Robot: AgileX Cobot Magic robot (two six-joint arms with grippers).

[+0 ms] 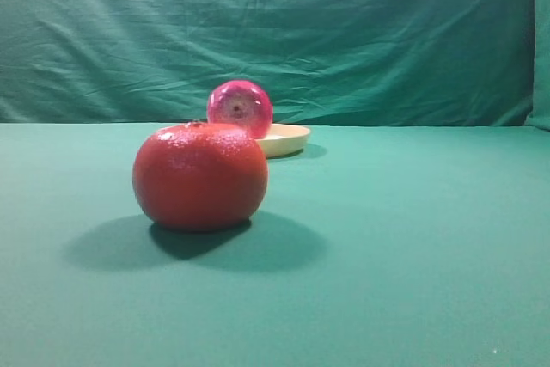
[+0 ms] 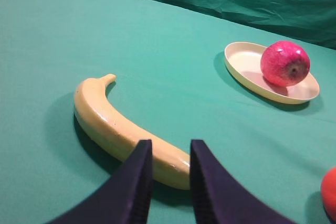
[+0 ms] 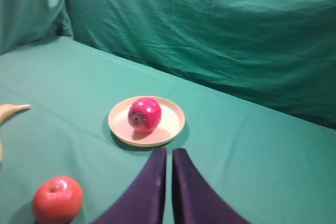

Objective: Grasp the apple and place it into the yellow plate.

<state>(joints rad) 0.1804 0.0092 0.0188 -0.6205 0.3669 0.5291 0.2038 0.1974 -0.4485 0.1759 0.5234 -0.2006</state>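
Both pincers are empty: the right pincer (image 3: 168,182) is clenched, while the left pincer (image 2: 169,174) looks slightly parted over the banana (image 2: 121,129). The apple (image 3: 144,114) already sits inside the yellow plate (image 3: 170,127), toward its 9 o'clock side. The best course is to keep clear, without nudging the rim.

Magenta apple (image 3: 144,114) resting in yellow plate (image 3: 170,129).
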